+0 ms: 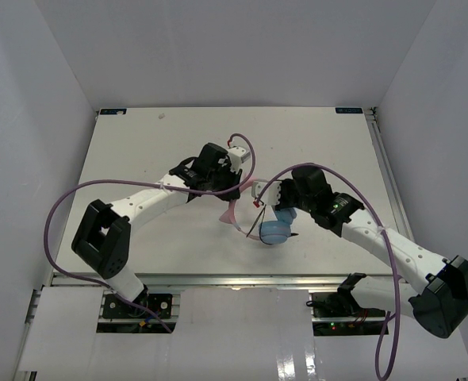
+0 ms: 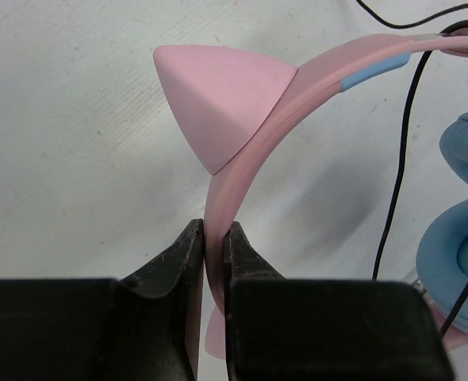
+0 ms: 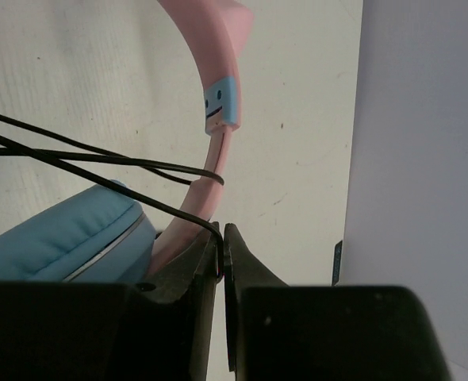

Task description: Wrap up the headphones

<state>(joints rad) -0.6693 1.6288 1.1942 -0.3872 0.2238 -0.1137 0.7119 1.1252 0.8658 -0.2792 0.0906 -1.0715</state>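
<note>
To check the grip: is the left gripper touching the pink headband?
Touching. The left wrist view shows the left gripper shut on the headband, both fingers pressed against it.

headband [image 2: 250, 159]: smooth matt pink plastic, 2 light-blue plastic inlays
ear cups [image 2: 456, 254]: 2 light-blue cushions, soft leather-like skin
cable [image 2: 400, 159]: thin, black, smooth rubbery sheath
left gripper fingers [image 2: 170, 278]: hard black plastic, matt
table [image 1: 139, 151]: white, matt, finely speckled and scuffed
arm links [image 1: 147, 202]: smooth white plastic
</note>
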